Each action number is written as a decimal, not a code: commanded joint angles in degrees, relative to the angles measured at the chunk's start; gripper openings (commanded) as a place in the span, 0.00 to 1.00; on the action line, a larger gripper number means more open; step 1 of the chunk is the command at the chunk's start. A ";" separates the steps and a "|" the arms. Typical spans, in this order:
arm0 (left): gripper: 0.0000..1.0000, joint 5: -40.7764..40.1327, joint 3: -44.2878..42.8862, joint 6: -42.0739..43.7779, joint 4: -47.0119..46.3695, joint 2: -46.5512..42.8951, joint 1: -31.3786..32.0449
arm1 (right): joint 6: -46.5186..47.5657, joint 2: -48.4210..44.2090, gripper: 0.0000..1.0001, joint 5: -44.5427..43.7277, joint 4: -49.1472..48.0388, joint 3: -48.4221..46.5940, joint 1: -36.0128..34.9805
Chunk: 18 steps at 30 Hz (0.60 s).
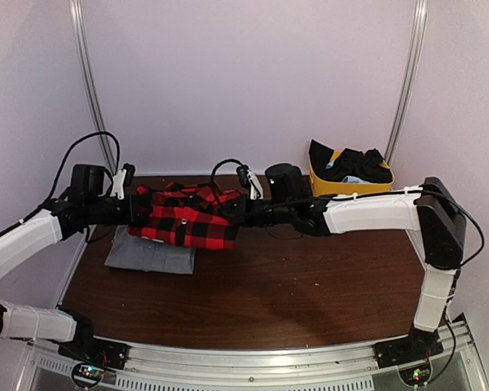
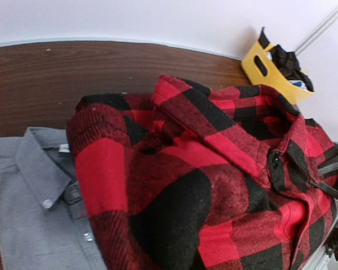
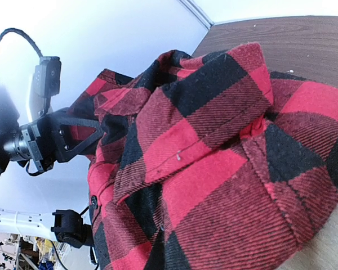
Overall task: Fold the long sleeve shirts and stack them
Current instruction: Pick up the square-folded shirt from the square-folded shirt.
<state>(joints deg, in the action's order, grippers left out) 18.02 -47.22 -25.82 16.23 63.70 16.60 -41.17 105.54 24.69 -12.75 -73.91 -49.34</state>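
Pinching the flannel shirt from opposite ends, the left gripper and the right gripper both have their jaws clenched on the cloth, the left at the shirt's left edge and the right at its right edge. The garment hangs bunched between them. Both forearms reach in level from either side, above the table. Directly beneath the flannel lies the grey shirt, folded flat at the rear left of the table, with its left side close to the table's left edge. Whether the flannel's lowest fold touches it cannot be told. A broad stretch of brown wood runs from the shirts to the near edge where the arm bases sit, and to the right as far as the yellow bin. The bin stands in the rear right corner against the wall, well apart from the shirts, with dark clothes heaped in it. The flannel shows large red and black checks in thick, rumpled layers, and the left wrist view picks out a black button on its front band. The grey shirt is plain, with a turned-down collar and small pale buttons down the front.
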 commanded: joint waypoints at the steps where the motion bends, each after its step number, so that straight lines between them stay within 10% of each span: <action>1: 0.00 -12.34 -1.43 5.68 4.74 0.85 -7.13 | -2.26 9.78 0.00 1.39 -4.52 -8.35 -0.40; 18: 0.00 -20.19 -3.69 8.77 7.91 12.62 -18.97 | -8.20 36.28 0.00 5.05 -9.27 -32.57 -1.98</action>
<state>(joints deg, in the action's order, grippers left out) 7.05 -50.02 -17.72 26.83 74.39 1.37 -48.62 138.93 28.80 -21.93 -103.55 -52.36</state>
